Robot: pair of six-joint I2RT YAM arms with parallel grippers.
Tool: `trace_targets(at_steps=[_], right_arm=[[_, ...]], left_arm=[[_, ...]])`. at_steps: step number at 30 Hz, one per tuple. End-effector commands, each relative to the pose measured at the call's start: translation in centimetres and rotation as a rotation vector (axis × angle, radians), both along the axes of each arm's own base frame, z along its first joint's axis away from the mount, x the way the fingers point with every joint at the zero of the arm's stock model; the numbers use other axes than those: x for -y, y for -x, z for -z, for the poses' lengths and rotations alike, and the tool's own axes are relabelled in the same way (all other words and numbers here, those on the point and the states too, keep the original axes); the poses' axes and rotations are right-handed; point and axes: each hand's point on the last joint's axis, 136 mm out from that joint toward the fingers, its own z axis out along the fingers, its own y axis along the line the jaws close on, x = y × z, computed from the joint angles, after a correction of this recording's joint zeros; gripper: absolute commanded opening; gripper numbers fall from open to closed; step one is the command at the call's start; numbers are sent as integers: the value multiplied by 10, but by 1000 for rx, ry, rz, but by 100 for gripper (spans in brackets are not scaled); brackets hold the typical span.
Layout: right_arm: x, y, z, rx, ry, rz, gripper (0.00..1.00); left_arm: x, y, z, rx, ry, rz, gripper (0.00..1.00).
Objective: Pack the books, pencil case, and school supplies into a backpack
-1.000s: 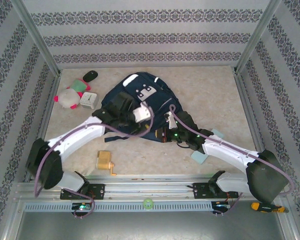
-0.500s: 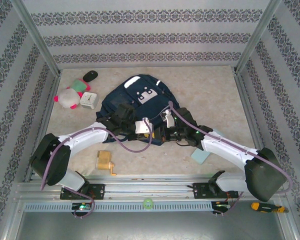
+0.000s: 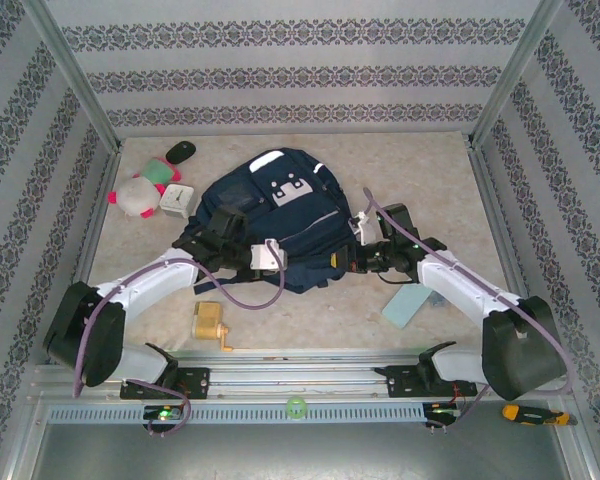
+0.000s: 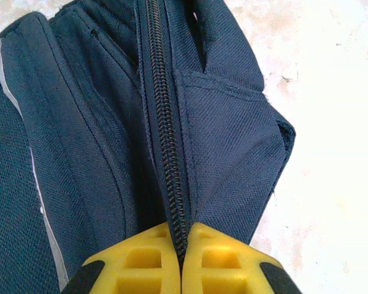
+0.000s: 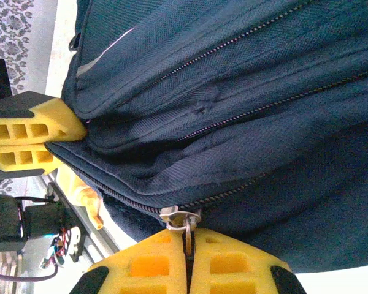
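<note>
Large dark navy fabric backpack (image 3: 280,225) with white patches near its top lies flat at the middle of a beige marbled table (image 3: 430,170), its inside hidden from every camera. Walls papered in grey floral stripes (image 3: 300,75) close the table on three sides, and a metal rail (image 3: 300,372) runs along the near edge. The left gripper (image 4: 183,236) has its yellow fingers pinched together on a closed black zip seam (image 4: 165,135) of the backpack, the white arm bent in from the left base. The right gripper (image 5: 188,237) is clamped on a small metal zip pull (image 5: 184,218) at the backpack's right side, its arm reaching in from the right base. A pale blue flat oblong pencil case (image 3: 404,306) lies on the table beside the right arm, apart from the backpack. A small yellow-orange pencil sharpener (image 3: 211,324) with a side crank stands near the rail, just beside the left arm. A pink-and-white plush toy (image 3: 136,196) and a white square clock (image 3: 177,202) sit together off the backpack's far-left side
</note>
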Motion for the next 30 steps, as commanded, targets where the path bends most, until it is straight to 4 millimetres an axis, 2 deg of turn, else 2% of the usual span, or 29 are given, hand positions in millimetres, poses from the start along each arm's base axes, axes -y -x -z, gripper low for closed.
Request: trace_targets(at_steps=[1, 2, 3, 6, 9, 13, 17, 20, 22, 24, 27, 30], right_arm=[[-4, -5, -9, 43, -11, -25, 0], [-10, -3, -12, 56, -20, -41, 0], [-15, 0, -15, 65, -27, -53, 0], [-27, 7, -22, 78, -48, -80, 0], [-30, 11, -25, 81, -52, -82, 0], [-33, 17, -31, 88, -64, -87, 0], [-35, 23, -37, 96, -81, -99, 0], [-34, 25, -38, 98, -86, -101, 0], [-28, 23, -35, 99, -81, -83, 0], [-14, 15, -30, 92, -78, -39, 0], [13, -3, -21, 93, -63, 42, 0], [32, -19, -7, 80, -44, 87, 0]], left_arm=[[-16, 7, -1, -13, -30, -20, 21], [-13, 8, -7, -31, -4, -25, 37], [-8, 12, -15, -54, 25, -21, 48], [18, 15, -35, -55, 64, -51, 66], [47, 14, -44, -10, 93, -87, 70], [71, -5, -44, 0, 135, -163, 69], [89, -16, -33, -37, 139, -166, 58], [95, -16, -30, -61, 143, -153, 35], [89, -12, -24, -56, 105, -139, 13], [79, 1, -18, -67, 57, -79, 0], [56, 28, -19, -114, 36, 22, 0], [31, 44, -22, -128, 35, 53, 0]])
